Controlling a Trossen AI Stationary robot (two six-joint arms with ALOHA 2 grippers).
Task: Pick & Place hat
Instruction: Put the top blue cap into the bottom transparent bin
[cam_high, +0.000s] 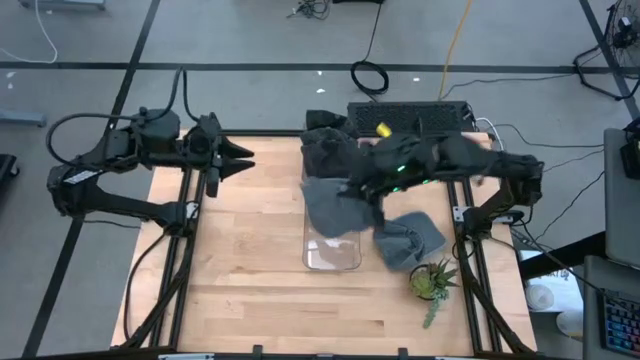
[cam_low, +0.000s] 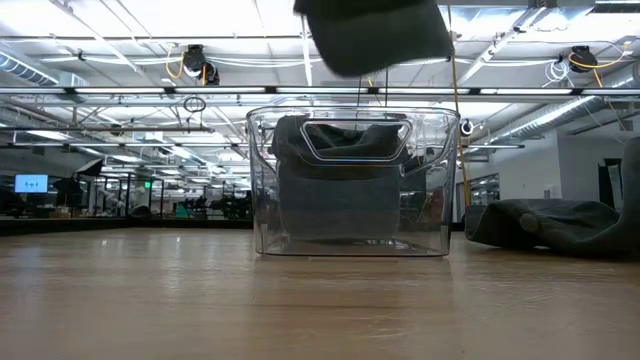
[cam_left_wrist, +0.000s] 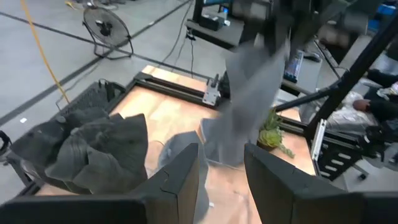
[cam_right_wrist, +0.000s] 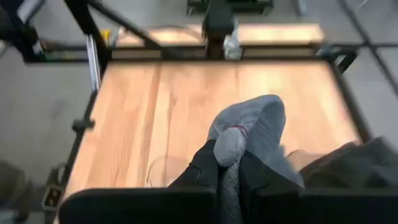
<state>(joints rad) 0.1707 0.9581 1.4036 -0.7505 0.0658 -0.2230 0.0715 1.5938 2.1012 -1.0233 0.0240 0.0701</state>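
My right gripper (cam_high: 362, 192) reaches in from the right and is shut on a grey hat (cam_high: 325, 205). It holds the hat in the air over a clear plastic bin (cam_high: 330, 262) at the table's middle. In the low view this hat (cam_low: 375, 35) hangs above the bin (cam_low: 262, 200), and another grey hat (cam_low: 340, 190) sits inside the bin. A third grey hat (cam_high: 410, 240) lies on the table right of the bin. My left gripper (cam_high: 240, 158) stands open at the far left, apart from all of them. My right gripper pinches a bunched fold of the grey hat (cam_right_wrist: 231, 146) between its two fingers. The fingers slant downward from the table's right side. The hat is lifted clear, spreading out past the fingertips (cam_right_wrist: 205, 163) and drooping slack above the bin.
A pile of dark hats (cam_high: 328, 140) lies in the far part of the bin, with a black crate (cam_high: 410, 118) beside it. A small potted plant (cam_high: 432, 280) stands near the right front. Bare wood stretches across the table's left and near parts.
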